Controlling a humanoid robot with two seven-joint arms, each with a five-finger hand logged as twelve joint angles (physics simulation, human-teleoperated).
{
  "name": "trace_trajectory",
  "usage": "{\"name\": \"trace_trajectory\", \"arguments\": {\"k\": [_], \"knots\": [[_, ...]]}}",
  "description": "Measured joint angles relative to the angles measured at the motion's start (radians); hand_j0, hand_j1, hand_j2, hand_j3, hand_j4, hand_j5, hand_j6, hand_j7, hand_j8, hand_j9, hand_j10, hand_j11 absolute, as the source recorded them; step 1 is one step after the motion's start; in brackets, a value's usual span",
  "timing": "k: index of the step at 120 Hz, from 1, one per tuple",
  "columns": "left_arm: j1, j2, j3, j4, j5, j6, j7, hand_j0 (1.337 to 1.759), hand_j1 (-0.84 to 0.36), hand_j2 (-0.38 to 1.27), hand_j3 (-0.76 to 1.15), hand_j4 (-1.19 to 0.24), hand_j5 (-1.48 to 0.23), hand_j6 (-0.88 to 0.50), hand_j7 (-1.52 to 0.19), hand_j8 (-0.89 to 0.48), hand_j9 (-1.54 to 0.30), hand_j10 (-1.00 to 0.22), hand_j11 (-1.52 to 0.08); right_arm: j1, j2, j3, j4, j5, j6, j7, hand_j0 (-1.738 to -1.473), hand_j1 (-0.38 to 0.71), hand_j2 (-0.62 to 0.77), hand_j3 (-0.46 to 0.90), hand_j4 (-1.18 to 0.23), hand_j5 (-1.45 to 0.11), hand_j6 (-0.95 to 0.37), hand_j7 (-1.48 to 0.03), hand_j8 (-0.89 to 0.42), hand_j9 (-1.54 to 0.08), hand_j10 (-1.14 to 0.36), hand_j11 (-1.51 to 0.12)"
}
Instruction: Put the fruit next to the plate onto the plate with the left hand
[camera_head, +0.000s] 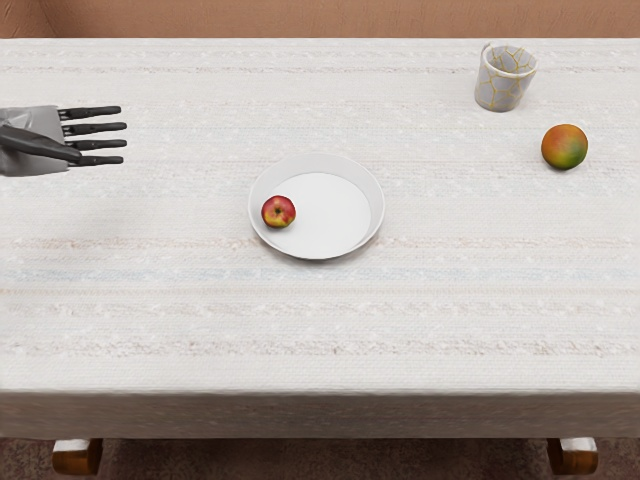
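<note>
Apple (278, 211) lies on the white plate (338, 218), at its left side. We see our left hand (55, 139) over the table's (320, 330) left edge, fingers straight and parallel, holding nothing.

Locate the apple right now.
Head view: the apple sits on the plate, at the left of its inner surface, well to the right of the open left hand at the picture's left edge.
</note>
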Motion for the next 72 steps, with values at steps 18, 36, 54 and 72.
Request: {"name": "trace_trajectory", "arguments": {"k": [18, 36, 54, 72], "knots": [[0.0, 0.0, 0.0, 0.0, 0.0, 0.0, 0.0, 1.658, 0.35, 0.0, 0.0, 0.0, 0.0, 0.0, 0.0, 0.0, 0.0, 0.0, 0.0, 0.0, 0.0, 0.0, 0.0, 0.0, 0.0, 0.0, -1.658, -0.32, 0.0, 0.0, -0.02, -0.03, -0.02, -0.03, -0.02, -0.03, -0.02, -0.03], [0.0, 0.0, 0.0, 0.0, 0.0, 0.0, 0.0, 1.658, 0.35, 0.0, 0.0, 0.0, 0.0, 0.0, 0.0, 0.0, 0.0, 0.0, 0.0, 0.0, 0.0, 0.0, 0.0, 0.0, 0.0, 0.0, -1.658, -0.32, 0.0, 0.0, -0.02, -0.03, -0.02, -0.03, -0.02, -0.03, -0.02, -0.03], [0.0, 0.0, 0.0, 0.0, 0.0, 0.0, 0.0, 1.658, 0.35, 0.0, 0.0, 0.0, 0.0, 0.0, 0.0, 0.0, 0.0, 0.0, 0.0, 0.0, 0.0, 0.0, 0.0, 0.0, 0.0, 0.0, -1.658, -0.32, 0.0, 0.0, -0.02, -0.03, -0.02, -0.03, -0.02, -0.03, -0.02, -0.03], [0.0, 0.0, 0.0, 0.0, 0.0, 0.0, 0.0, 1.658, 0.35, 0.0, 0.0, 0.0, 0.0, 0.0, 0.0, 0.0, 0.0, 0.0, 0.0, 0.0, 0.0, 0.0, 0.0, 0.0, 0.0, 0.0, -1.658, -0.32, 0.0, 0.0, -0.02, -0.03, -0.02, -0.03, -0.02, -0.03, -0.02, -0.03]]}}
